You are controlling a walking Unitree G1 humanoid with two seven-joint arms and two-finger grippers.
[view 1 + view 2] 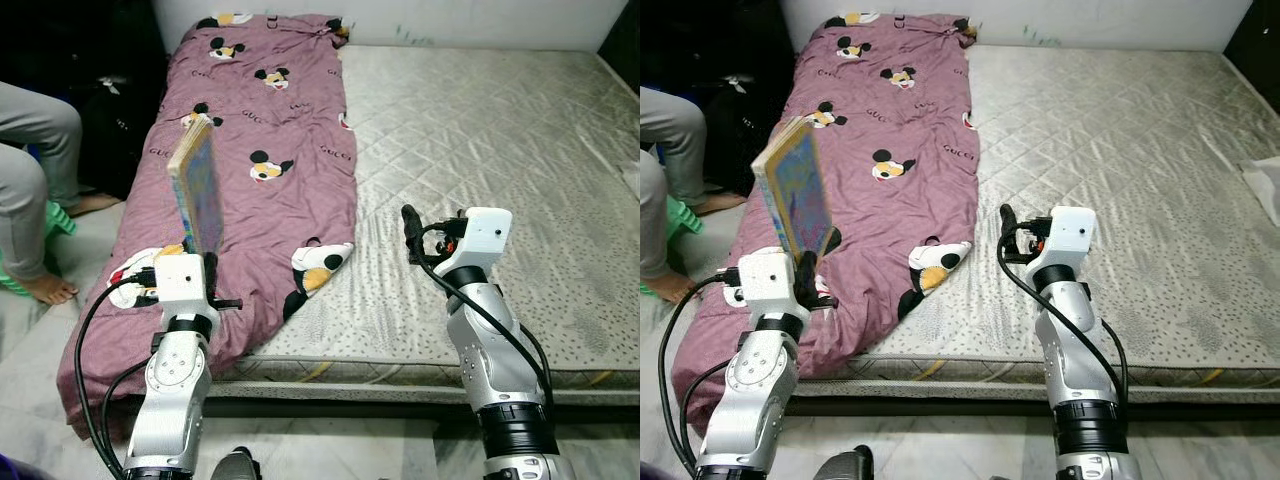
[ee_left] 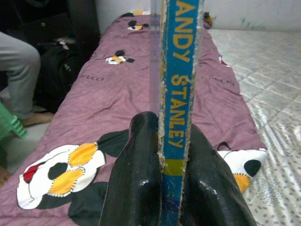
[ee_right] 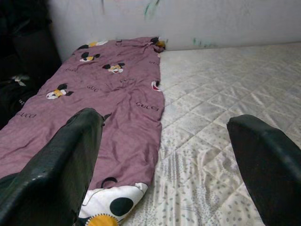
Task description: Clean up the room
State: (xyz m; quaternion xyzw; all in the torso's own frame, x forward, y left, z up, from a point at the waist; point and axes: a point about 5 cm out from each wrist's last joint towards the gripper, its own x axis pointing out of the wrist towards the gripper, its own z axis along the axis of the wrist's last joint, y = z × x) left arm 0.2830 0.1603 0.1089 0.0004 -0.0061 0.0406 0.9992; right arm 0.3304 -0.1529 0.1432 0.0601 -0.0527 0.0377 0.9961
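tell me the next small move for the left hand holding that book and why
Probably carry the book clear of the bed before lowering it. The left hand grips it by the spine end, upright above the purple blanket, so it is already lifted but not put away. The right hand is open over the mattress.

Bare quilted mattress (image 1: 500,150) on tiled floor (image 1: 330,450); purple Mickey Mouse blanket (image 1: 270,130) spread along its left side, lower end drooping over edge to floor

Left tool (image 1: 805,262) holds book (image 1: 795,190) upright above purple blanket (image 1: 890,120).
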